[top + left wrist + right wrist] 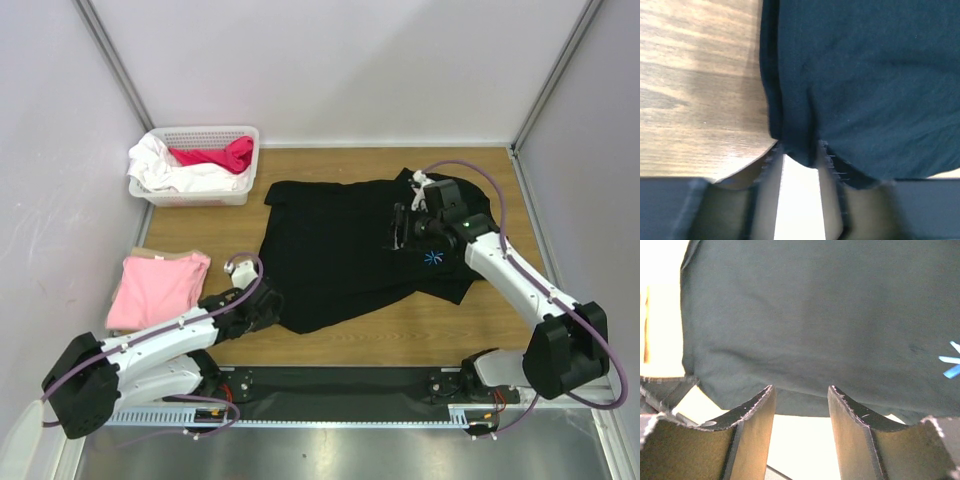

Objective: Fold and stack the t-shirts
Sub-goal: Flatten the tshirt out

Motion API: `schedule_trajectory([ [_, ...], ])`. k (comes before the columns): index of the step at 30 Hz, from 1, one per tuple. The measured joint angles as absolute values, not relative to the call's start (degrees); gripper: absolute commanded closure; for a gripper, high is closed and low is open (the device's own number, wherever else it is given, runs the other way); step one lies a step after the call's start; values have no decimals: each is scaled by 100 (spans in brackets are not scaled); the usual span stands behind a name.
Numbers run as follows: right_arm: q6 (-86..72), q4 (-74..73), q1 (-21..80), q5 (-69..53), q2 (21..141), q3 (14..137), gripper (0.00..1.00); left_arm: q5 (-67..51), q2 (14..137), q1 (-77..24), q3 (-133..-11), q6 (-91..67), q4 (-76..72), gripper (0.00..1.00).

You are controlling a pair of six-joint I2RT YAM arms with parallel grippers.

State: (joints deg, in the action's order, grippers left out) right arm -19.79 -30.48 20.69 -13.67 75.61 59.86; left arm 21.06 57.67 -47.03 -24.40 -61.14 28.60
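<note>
The left gripper (800, 150) is clamping the hem of the black t-shirt (340, 250), seemingly limp and light; the right gripper (801, 390) is hovering, fingers apart, at another edge.

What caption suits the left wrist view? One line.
Left tool pinches an edge of the black t-shirt above the wooden table.

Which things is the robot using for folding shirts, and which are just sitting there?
For the job:
black t-shirt

Just lying about:
pink t-shirt
white basket
white cloth in it
red cloth in it
</note>
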Motion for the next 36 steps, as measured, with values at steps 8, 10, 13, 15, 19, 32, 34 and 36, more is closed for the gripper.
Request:
schedule_trajectory([
  [8,-1452,-2641,3087,-1789,7778,6066,47,2351,5728,-4700,-3083,-6036,3288,100],
  [10,-1391,-2486,3520,-1791,7811,6064,47,2386,5778,-4685,-3509,-6027,3496,100],
  [13,-1337,-2222,4125,-1728,7872,6049,47,2390,6001,-4644,-4228,-5986,3889,100],
  [15,-1343,-2075,4471,-1559,7959,6047,48,2416,6248,-4619,-4718,-5968,4270,100],
  [19,-1656,-2060,4628,-757,8211,6047,48,2602,6534,-4613,-5443,-6036,5216,100],
  [32,-2464,-2410,4128,314,8578,5983,48,2797,7413,-4556,-5026,-5813,5417,5],
  [34,-2495,-2486,4119,386,8604,5983,48,2720,7354,-4556,-4899,-5826,5312,5],
  [36,-2512,-2547,4093,419,8606,5983,48,2652,7118,-4556,-4713,-5872,5238,7],
])
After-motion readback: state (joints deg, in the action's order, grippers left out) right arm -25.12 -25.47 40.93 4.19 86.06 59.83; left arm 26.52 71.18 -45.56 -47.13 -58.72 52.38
